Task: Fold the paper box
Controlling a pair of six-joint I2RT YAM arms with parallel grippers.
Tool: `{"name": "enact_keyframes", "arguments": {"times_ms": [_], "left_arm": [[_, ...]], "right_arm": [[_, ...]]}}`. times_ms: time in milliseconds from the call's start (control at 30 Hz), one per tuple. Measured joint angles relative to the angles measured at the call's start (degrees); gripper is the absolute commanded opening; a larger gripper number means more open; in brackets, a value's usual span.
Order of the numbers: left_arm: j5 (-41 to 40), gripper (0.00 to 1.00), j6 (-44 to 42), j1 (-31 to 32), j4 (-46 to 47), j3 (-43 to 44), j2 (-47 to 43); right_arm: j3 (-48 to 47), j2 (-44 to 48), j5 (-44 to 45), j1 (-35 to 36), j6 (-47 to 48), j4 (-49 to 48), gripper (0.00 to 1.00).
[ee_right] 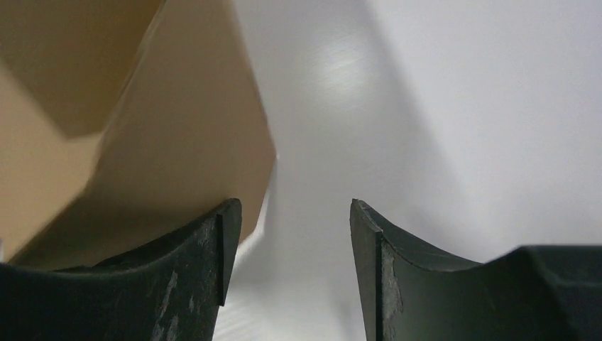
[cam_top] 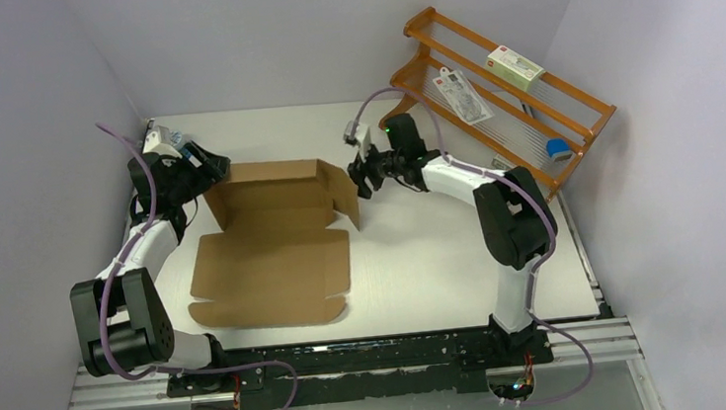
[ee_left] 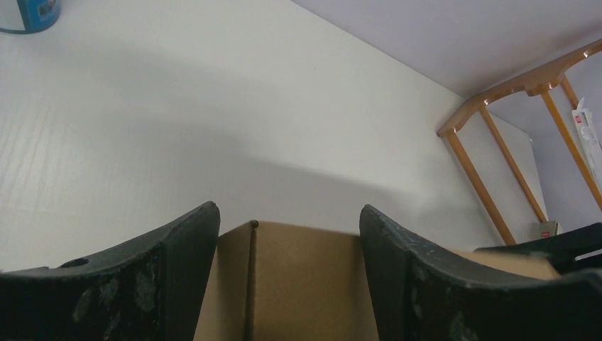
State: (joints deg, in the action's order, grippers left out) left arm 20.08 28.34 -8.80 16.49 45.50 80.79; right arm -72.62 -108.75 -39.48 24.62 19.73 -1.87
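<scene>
The paper box [cam_top: 277, 227] is plain brown cardboard, half folded on the white table. Its lid panel lies flat toward me and its far walls stand up. My left gripper [cam_top: 209, 169] is open at the box's far-left corner. In the left wrist view the corner fold [ee_left: 284, 284] sits between the spread fingers [ee_left: 177, 270]. My right gripper [cam_top: 365, 177] is open just right of the raised right side flap [cam_top: 341, 195]. In the right wrist view the flap [ee_right: 177, 142] lies beside the left finger [ee_right: 206, 256], and only table shows in the gap.
An orange wooden rack [cam_top: 503, 94] stands at the back right with a white carton [cam_top: 513, 66], a plastic packet [cam_top: 463, 95] and a blue item [cam_top: 558, 148]. A blue object [ee_left: 32, 14] sits at the far left table edge. Purple walls enclose the table.
</scene>
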Motion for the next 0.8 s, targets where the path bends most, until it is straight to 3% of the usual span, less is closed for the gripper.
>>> {"name": "enact_keyframes", "arguments": {"times_ms": [333, 600, 800], "left_arm": [[2.54, 0.75, 0.20, 0.13, -0.48, -0.39, 0.11], [2.58, 0.75, 0.20, 0.42, -0.48, -0.46, 0.04], [2.64, 0.76, 0.20, 0.70, -0.52, -0.46, 0.04]], "right_arm": [[1.95, -0.44, -7.04, 4.70, 4.96, -1.70, 0.57], [10.25, 6.88, 2.12, 4.42, 3.48, -0.37, 0.58], [16.20, 14.97, 2.12, 4.37, 2.03, -1.27, 0.58]]}}
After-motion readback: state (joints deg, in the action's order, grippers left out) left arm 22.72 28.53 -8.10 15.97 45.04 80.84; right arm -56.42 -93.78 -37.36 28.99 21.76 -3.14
